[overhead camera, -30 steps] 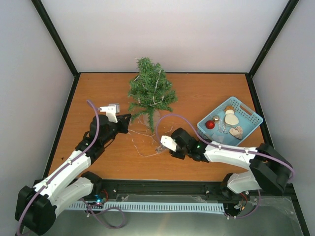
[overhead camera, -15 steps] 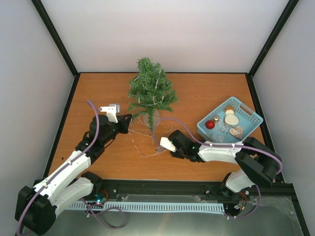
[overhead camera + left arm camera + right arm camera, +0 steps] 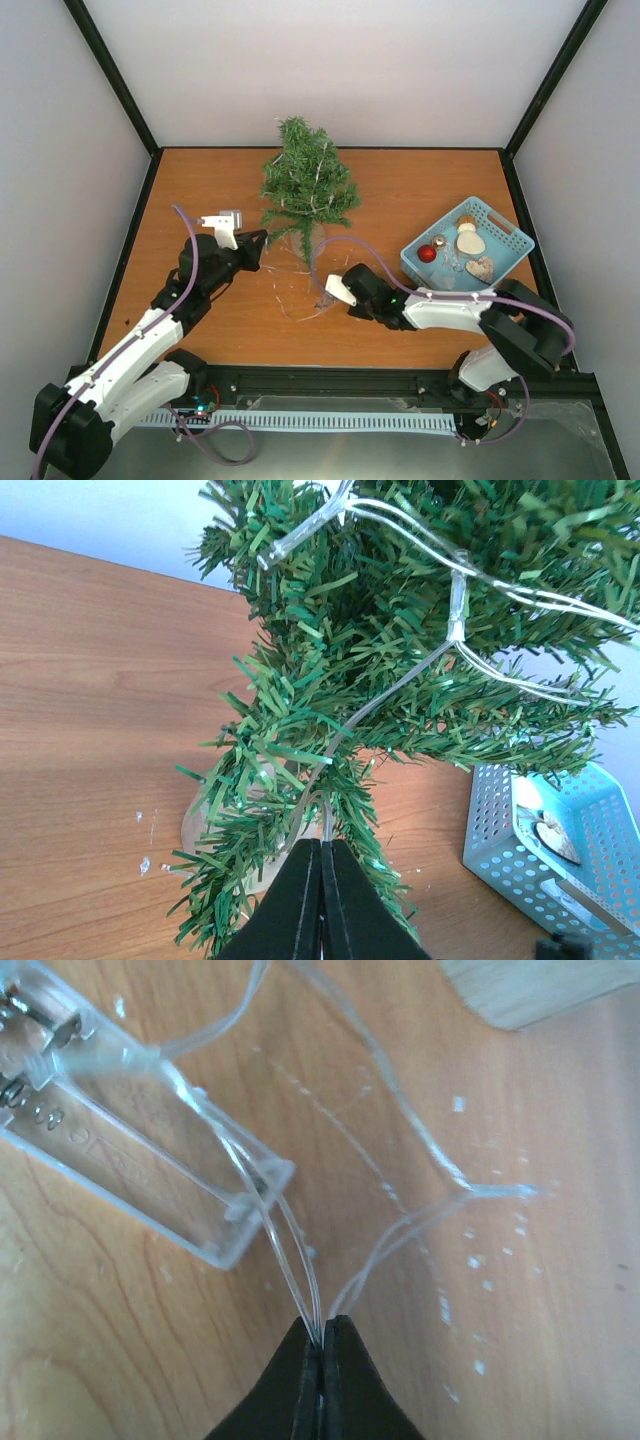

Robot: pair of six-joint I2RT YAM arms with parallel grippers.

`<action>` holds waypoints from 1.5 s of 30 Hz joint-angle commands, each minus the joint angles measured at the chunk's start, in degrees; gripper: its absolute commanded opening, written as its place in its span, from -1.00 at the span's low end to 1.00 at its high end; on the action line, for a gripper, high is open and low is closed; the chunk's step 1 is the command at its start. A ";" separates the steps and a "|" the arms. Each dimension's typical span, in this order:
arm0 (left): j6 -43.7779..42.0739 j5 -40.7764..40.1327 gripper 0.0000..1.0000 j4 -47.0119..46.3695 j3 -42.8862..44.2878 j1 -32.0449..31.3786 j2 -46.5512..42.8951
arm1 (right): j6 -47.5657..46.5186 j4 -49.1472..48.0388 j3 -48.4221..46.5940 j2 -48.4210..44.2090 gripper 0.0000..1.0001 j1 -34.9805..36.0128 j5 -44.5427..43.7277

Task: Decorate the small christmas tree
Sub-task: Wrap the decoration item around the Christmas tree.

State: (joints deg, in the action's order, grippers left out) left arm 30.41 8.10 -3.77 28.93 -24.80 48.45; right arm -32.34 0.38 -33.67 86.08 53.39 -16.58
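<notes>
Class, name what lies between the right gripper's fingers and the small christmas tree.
Loops of clear light wire on the table, short of the tree's pale base; right wrist view.

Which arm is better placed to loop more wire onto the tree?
Probably left: the left pincer pinches the wire among the tree's lower branches; the right pincer grips wire at the table, by the battery box.

Seen at back-centre of wooden table (image 3: pixel 420 195): small christmas tree (image 3: pixel 308 185), mini artificial conifer, cone-shaped, w/ bushy dark green needle branches. Stands upright on round pale base (image 3: pixel 198 825), approx. midway betw. left and right edges. Strung across branches w/ clear light wire (image 3: pixel 455 600), hanging down past lower ones.
</notes>
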 commanded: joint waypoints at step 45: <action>-2.56 -2.62 -0.99 22.11 8.58 2.57 -10.82 | 13.96 15.50 -19.64 -62.94 -0.94 4.15 25.11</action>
State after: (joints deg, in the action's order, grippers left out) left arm 27.55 4.67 15.38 33.65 -22.59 38.04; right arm -18.98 18.24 -52.07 25.54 56.99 8.38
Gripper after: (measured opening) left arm 0.008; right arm 0.031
